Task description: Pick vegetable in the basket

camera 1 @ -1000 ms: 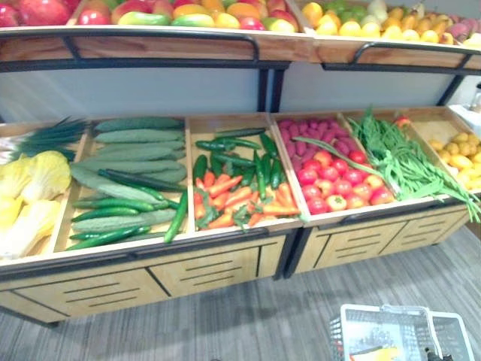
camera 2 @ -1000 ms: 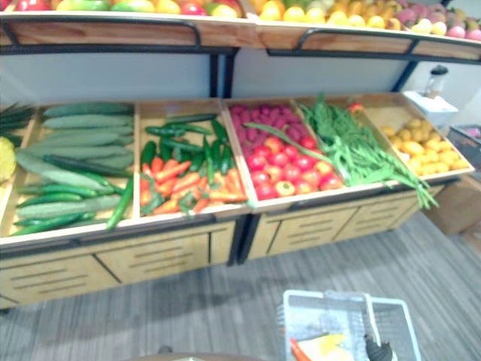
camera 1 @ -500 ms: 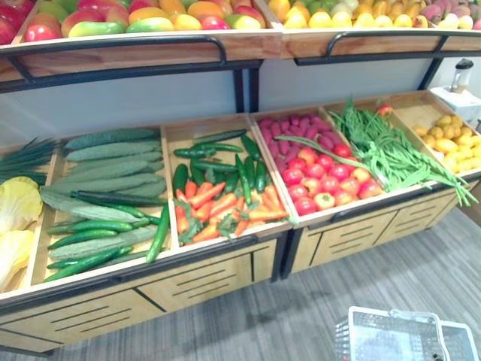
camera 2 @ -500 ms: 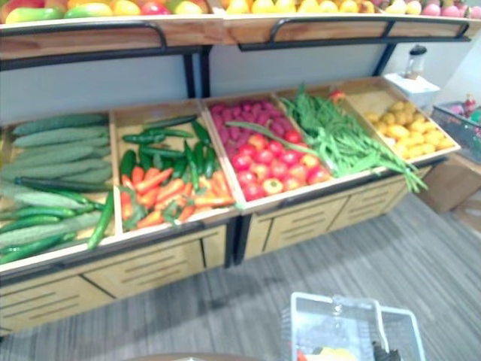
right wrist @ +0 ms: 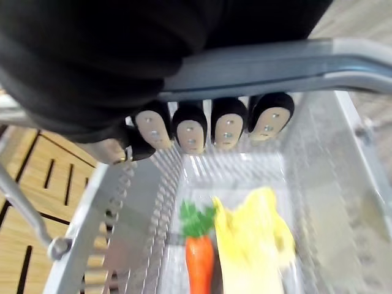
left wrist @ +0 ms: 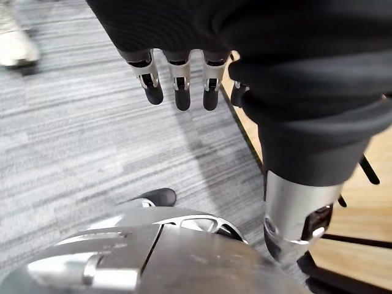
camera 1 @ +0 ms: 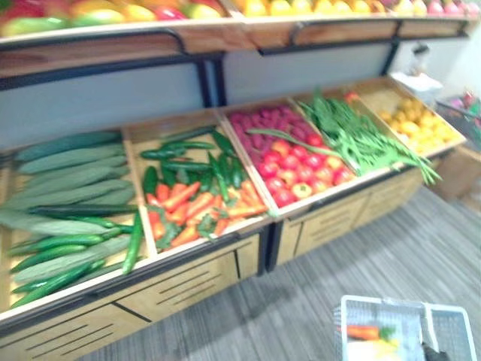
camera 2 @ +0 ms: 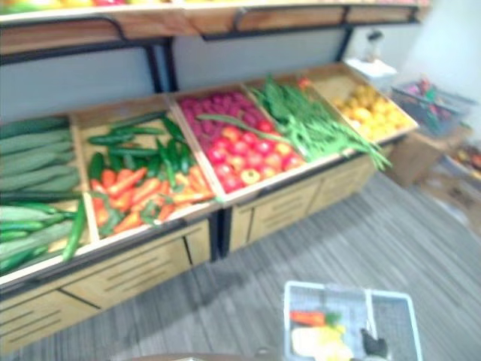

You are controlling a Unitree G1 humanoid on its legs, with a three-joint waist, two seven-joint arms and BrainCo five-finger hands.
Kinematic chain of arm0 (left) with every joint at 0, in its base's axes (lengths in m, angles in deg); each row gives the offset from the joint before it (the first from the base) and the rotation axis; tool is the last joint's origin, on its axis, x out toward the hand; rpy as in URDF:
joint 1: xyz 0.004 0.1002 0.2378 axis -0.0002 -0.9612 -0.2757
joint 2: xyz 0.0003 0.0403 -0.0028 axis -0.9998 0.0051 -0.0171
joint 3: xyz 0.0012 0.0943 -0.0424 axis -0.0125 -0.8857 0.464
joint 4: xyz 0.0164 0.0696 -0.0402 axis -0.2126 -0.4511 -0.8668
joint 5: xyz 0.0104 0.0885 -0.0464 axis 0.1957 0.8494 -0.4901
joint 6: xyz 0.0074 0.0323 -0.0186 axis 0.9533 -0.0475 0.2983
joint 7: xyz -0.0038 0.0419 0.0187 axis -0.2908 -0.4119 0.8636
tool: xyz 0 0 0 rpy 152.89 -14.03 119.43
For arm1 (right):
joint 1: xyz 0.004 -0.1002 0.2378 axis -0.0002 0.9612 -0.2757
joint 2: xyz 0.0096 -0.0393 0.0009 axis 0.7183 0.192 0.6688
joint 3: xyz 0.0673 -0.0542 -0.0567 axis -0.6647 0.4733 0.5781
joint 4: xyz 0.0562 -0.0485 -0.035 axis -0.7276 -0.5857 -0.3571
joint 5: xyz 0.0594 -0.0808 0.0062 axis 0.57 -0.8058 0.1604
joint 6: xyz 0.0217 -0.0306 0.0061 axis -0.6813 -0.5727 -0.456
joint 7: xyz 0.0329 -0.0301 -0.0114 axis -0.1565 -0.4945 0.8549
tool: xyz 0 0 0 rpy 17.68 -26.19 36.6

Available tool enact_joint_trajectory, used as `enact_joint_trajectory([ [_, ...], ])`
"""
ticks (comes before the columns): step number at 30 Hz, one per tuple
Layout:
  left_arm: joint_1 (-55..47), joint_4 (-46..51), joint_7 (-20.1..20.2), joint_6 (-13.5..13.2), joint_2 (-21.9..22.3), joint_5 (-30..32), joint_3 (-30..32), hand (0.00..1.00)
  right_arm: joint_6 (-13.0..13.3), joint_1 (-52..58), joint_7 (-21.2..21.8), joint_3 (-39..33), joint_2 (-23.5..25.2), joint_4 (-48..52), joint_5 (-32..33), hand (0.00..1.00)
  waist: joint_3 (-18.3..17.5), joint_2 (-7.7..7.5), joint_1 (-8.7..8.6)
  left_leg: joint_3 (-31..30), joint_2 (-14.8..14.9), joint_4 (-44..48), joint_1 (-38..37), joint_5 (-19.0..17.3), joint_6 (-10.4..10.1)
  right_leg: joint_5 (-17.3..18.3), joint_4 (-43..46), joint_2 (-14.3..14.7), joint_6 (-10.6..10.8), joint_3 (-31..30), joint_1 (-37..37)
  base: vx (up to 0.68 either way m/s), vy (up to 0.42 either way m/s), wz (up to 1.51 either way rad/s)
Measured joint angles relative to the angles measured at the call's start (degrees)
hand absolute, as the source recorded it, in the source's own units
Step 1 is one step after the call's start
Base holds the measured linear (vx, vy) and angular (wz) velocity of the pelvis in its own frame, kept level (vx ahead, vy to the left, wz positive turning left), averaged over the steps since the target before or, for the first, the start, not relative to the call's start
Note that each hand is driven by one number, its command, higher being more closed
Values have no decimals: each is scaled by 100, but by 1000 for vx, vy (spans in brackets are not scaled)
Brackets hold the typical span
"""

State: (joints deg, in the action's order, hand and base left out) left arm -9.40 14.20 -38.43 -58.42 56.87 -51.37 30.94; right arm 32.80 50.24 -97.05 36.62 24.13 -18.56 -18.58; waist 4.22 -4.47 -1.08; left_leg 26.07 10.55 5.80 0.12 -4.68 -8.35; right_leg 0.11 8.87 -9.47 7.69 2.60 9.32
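Carrot and a yellow leafy piece, possibly cabbage, though too blurred to be sure, lay side by side on the floor of the pale grey plastic basket. The basket hung low at the robot's right. The right hand carried it, fingers hooked round the grey handle. The left hand hung loose and empty above the grey carpet, fingers relaxed and pointing down.

The wooden stand stood well apart from the basket, with cucumbers, loose carrots among green peppers, tomatoes and long beans in its bins.

The main risk looked to be the basket itself. Hanging from hooked fingers alone, it could swing on the approach and knock the stand's front, or tip its load. A reach into the heaped cucumbers might also set neighbours rolling over the bin's lip.
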Motion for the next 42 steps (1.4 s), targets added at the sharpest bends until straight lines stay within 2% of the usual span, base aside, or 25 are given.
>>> enact_joint_trajectory([
  [2,64,12,-2,7,-18,15,50,0,42,52,94,130,355,145,1,100,21,3,-40,188,-13,296,184,-233,318,-529,-185,102,-21,-156,287,-107,59,-160],
  [3,40,20,4,5,38,120,50,0,59,-62,145,331,522,160,27,100,40,120,84,347,78,269,246,-294,561,-1246,-763,302,-223,-49,347,-225,63,-228],
  [4,95,158,9,-1,-1,247,58,0,58,-140,162,353,705,160,141,100,219,119,70,923,218,272,159,-281,537,-684,-32,213,-779,876,522,-244,61,-213],
  [5,132,221,10,-2,-3,263,54,0,39,-131,163,332,734,153,174,100,249,98,33,1027,254,286,150,-270,528,-161,748,69,-964,1362,662,-191,43,-141],
  [6,204,368,10,4,5,354,29,0,7,-13,157,234,721,91,203,100,318,100,-37,1256,329,300,41,-211,493,382,2000,-294,-1047,2114,679,-132,67,-107],
  [7,194,399,13,0,7,363,23,0,-28,87,118,119,656,-46,202,100,327,95,-28,1551,425,307,-102,-192,472,537,2712,-637,-1078,2546,481,-100,51,-109],
  [10,197,401,18,7,-66,353,26,0,-88,215,88,-22,570,-304,197,100,275,-19,-27,2218,505,249,-302,-91,335,477,2771,-1263,-945,2894,-60,-68,-75,-125],
  [11,210,398,21,6,-112,349,28,0,-115,227,89,-61,580,-383,199,100,273,-95,-25,2449,511,247,-320,-10,318,540,2498,-1252,-664,2912,-43,-94,-215,-141],
  [13,267,343,57,2,-105,349,-54,0,-196,227,93,-243,562,-397,196,100,183,19,-30,2834,504,-185,-281,277,372,569,1272,-558,-637,2933,-115,-162,-267,-140],
  [15,353,343,86,-5,-105,348,-155,0,-251,225,93,-356,556,-470,198,100,182,43,-40,3020,507,-277,-235,422,309,564,546,-291,-617,2885,-151,-123,-257,-90],
  [20,493,387,87,-7,-20,342,-304,0,-331,390,83,-405,716,-558,208,100,177,112,-98,3155,685,14,-343,513,255,382,-206,-17,-364,2713,-473,-101,-134,-25],
  [21,494,414,82,-6,0,338,-302,0,-324,393,89,-384,727,-557,208,100,171,118,-122,3145,733,117,-333,512,255,330,-288,6,-378,2712,-498,-144,-60,-4],
  [23,487,453,37,-4,84,328,-210,0,-288,362,92,-204,715,-545,208,100,177,167,-189,3150,1095,838,-203,411,288,242,-497,116,-397,2646,-580,-129,-28,-15],
  [25,487,454,12,-5,107,216,-60,0,-211,352,91,-111,637,-546,206,100,217,290,-177,3137,1559,1683,-119,315,320,275,-534,225,-434,2488,-599,-148,-12,-40],
  [26,483,453,6,-5,135,131,-18,0,-193,348,91,-89,596,-546,204,100,236,333,-175,3112,1682,1907,-120,326,332,280,-531,252,-441,2421,-636,-130,-12,-58],
  [27,474,445,-15,-7,226,-12,60,0,-171,351,91,4,460,-547,205,100,278,450,-180,2741,1834,2267,-88,386,397,289,-519,305,-467,2248,-685,-87,-13,-67],
  [28,468,452,-47,-13,337,-155,123,0,-171,355,85,-22,367,-529,205,100,297,504,-164,1978,1840,2592,152,491,433,279,-464,299,-524,2056,-687,-74,23,-68],
  [29,469,451,-69,-21,383,-256,152,0,-166,348,85,-20,300,-521,205,100,290,552,-167,1516,1732,2647,272,438,373,301,-461,268,-559,1965,-680,-51,79,-75],
  [31,462,460,-151,-92,576,-557,180,0,-165,220,83,-65,80,-555,205,100,311,600,-135,-417,625,2296,480,-57,189,242,-509,66,-441,1506,-645,-23,103,-83],
  [34,448,462,-130,-219,635,-570,171,0,-166,230,91,-61,77,-571,197,100,307,628,-20,-1835,-196,1216,473,-289,74,169,-653,168,-328,1078,-656,-10,121,-80],
  [35,443,460,-120,-234,644,-580,178,0,-165,235,92,-61,80,-571,196,100,296,665,-18,-2008,-240,934,473,-281,88,135,-693,240,-302,1035,-654,-3,162,-59],
  [36,406,449,-96,-252,659,-643,259,0,-165,240,89,-70,68,-568,195,100,261,732,-10,-2255,-226,579,398,-498,189,14,-813,375,-239,938,-640,42,185,-45],
  [37,400,437,-84,-253,638,-698,383,0,-152,248,92,-62,158,-563,192,100,214,707,-17,-2179,-326,437,396,-545,196,-146,-1124,362,-140,804,-705,70,180,-36],
  [39,404,457,-81,-256,655,-704,527,0,-109,274,112,-54,279,-560,171,100,205,540,-5,-2036,-435,384,451,-540,265,-383,-1402,294,-149,677,-738,102,138,-18],
  [42,399,465,-85,-253,646,-647,655,0,-87,293,79,0,335,-483,158,100,171,483,35,-1812,-593,160,263,-486,369,-442,-1380,156,-80,497,-680,131,103,-30],
])
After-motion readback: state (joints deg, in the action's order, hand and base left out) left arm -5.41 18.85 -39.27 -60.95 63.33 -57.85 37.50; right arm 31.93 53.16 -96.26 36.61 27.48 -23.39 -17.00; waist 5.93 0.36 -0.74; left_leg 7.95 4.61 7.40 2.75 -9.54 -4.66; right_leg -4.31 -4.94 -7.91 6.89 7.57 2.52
